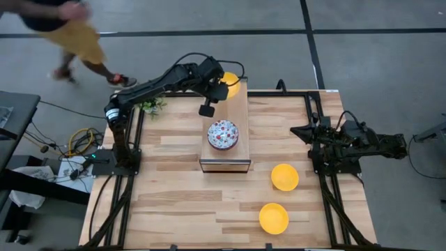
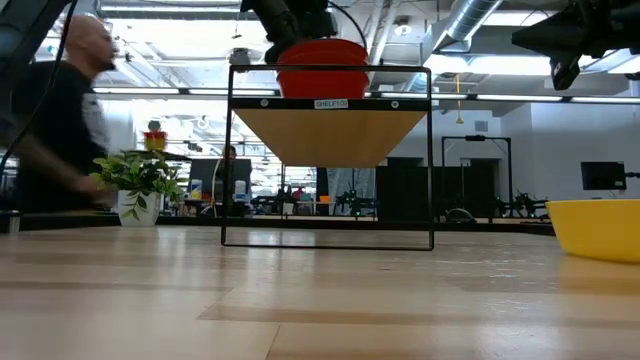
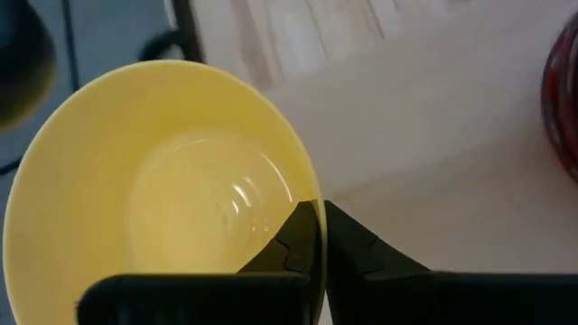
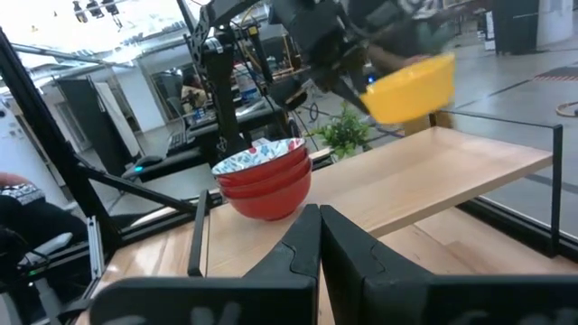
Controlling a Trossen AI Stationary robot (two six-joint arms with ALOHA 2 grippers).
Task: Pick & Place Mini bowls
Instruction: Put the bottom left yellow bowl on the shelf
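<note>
Yellow mini bowl (image 1: 231,82), plain and round, hangs above the far end of the raised wooden shelf (image 1: 224,162), tilted with its mouth toward our left wrist camera; our left gripper (image 3: 318,236) pinches its rim. Three stacked red-sided bowls with floral insides (image 1: 223,134) sit upright mid-shelf. Two more yellow bowls (image 1: 284,177) (image 1: 274,218) rest on the table. Our right gripper (image 4: 318,236) waits closed at the right edge.
</note>
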